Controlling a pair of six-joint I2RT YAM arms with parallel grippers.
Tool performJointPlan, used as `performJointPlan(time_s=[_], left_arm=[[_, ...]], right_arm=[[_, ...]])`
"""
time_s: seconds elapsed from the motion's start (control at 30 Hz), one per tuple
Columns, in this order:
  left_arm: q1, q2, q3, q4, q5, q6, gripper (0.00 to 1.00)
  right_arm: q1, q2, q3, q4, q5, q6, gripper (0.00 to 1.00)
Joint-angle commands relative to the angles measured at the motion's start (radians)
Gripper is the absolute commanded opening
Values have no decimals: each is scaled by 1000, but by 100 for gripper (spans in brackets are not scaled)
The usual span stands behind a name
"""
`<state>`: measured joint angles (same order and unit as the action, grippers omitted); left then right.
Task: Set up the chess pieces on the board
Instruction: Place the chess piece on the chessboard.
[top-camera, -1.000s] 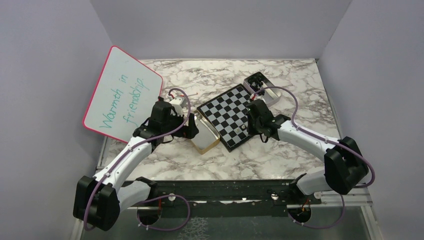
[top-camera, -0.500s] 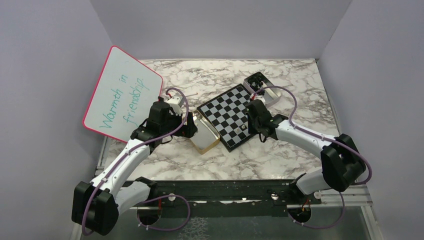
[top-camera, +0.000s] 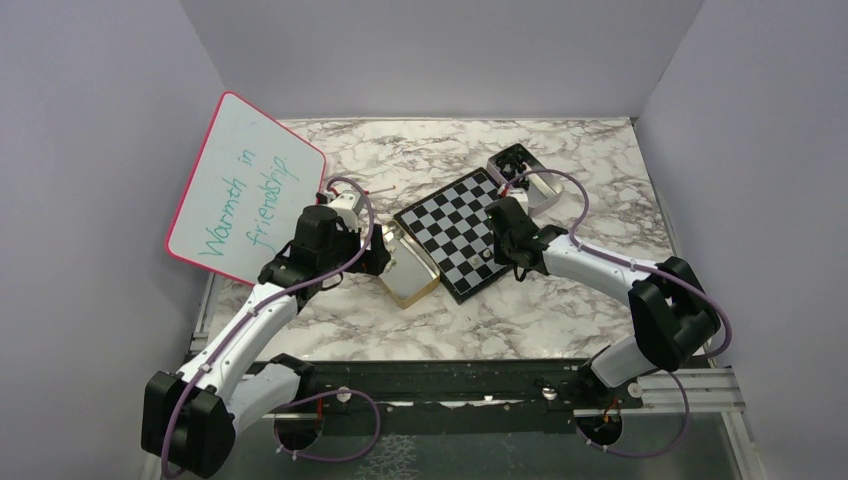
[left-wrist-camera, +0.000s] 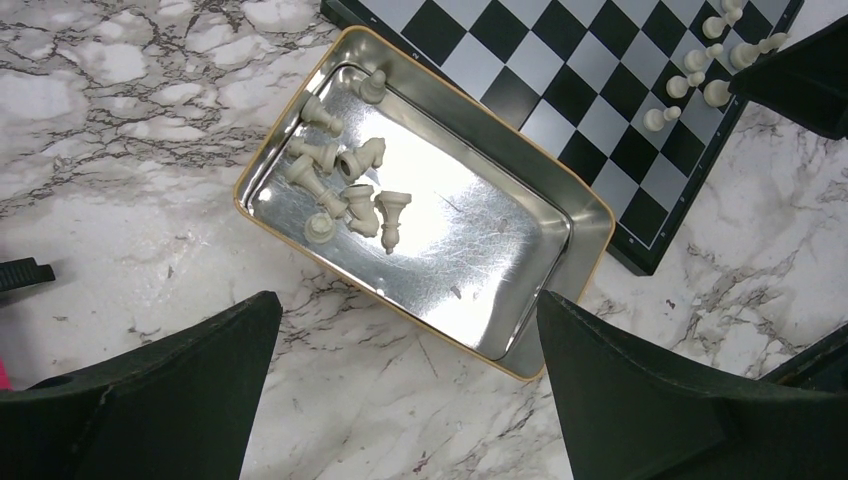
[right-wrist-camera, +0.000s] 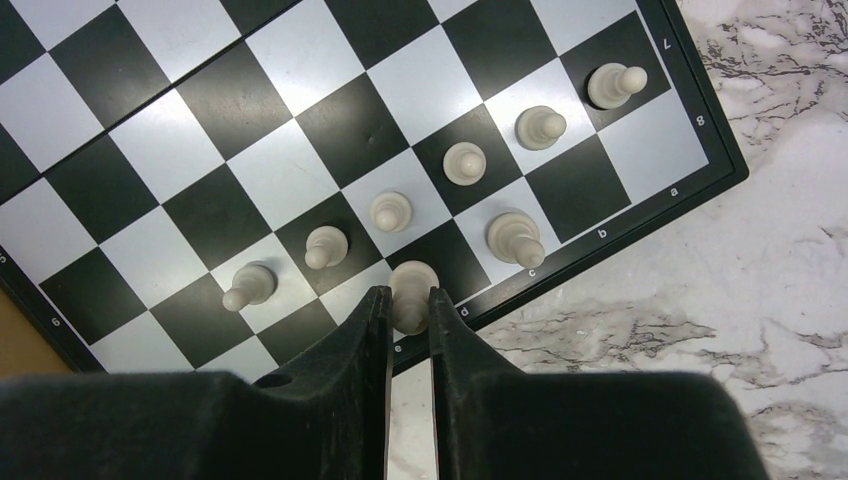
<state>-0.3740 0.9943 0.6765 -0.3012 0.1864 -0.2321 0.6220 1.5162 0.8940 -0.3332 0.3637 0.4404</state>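
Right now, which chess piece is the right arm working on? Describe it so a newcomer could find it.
Find the chessboard and its lettered edge beside the marble table. A diagonal line of six pale pawns stands one row in; the pale piece sits behind them in the edge row. Unlike its lone neighbour there, it is pinched between the right gripper's black fingers.
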Motion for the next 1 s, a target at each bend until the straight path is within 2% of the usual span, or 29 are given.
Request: performJointPlan(time_s=[0.0,0.97], left_arm=[[4,-29,-9,16,-39,-6,99],[4,-23,-10,14,-45,-7,99]], right_arm=[[2,19,14,-8,40,21,21],[1,7,-2,-17,89,30,21]])
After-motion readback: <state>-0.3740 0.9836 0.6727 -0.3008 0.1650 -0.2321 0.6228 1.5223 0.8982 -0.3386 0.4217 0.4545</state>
